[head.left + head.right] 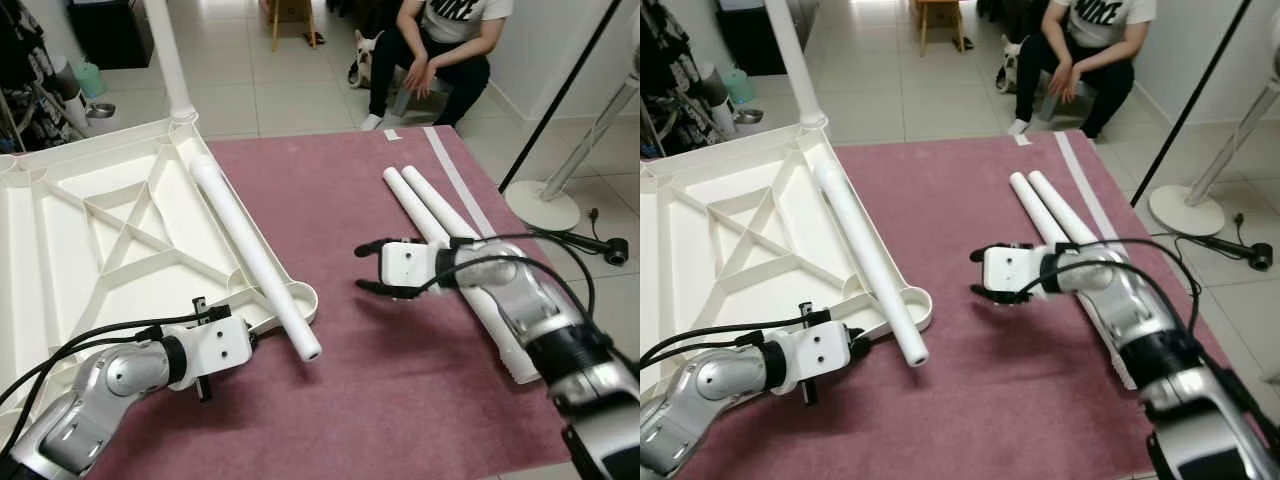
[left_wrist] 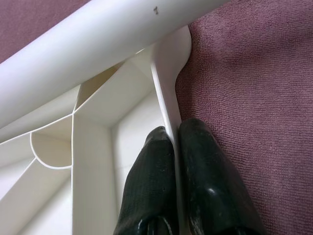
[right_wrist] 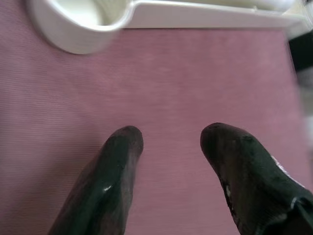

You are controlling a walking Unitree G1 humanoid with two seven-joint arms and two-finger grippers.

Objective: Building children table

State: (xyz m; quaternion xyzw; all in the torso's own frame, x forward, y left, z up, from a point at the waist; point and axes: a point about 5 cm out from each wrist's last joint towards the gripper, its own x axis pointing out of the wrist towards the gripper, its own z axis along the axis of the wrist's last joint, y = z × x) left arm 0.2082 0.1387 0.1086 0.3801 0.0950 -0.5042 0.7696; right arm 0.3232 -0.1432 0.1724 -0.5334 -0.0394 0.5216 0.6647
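1. White plastic tabletop (image 1: 90,230) lies upside down, ribs up, partly on the maroon rug (image 1: 380,400).
2. One white leg tube (image 1: 255,255) lies across its near corner socket (image 1: 300,297).
3. Left gripper (image 2: 171,147) is pinched tight on the tabletop's thin edge wall.
4. Right gripper (image 1: 366,267) hangs spread apart over the rug, holding nothing, pointing at the socket.
5. Two more tubes (image 1: 425,205) lie beside the right arm.
6. A seated person (image 1: 440,50) is beyond the rug.
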